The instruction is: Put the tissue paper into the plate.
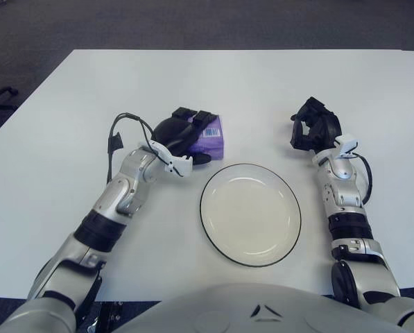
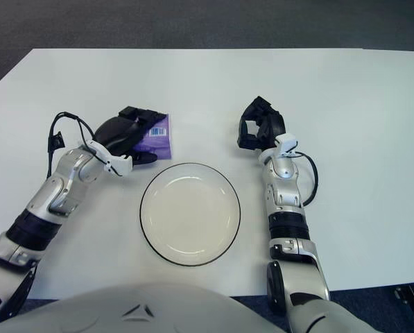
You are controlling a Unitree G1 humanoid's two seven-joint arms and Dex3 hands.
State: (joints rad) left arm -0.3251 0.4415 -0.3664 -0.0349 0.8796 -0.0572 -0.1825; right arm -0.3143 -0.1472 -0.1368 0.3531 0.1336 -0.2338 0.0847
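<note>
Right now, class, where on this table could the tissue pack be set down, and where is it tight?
Free: the plate is bare inside, and the table beyond both hands. Tight: between the left hand on the tissue pack and the plate's rim. The right hand shows right of the plate.
</note>
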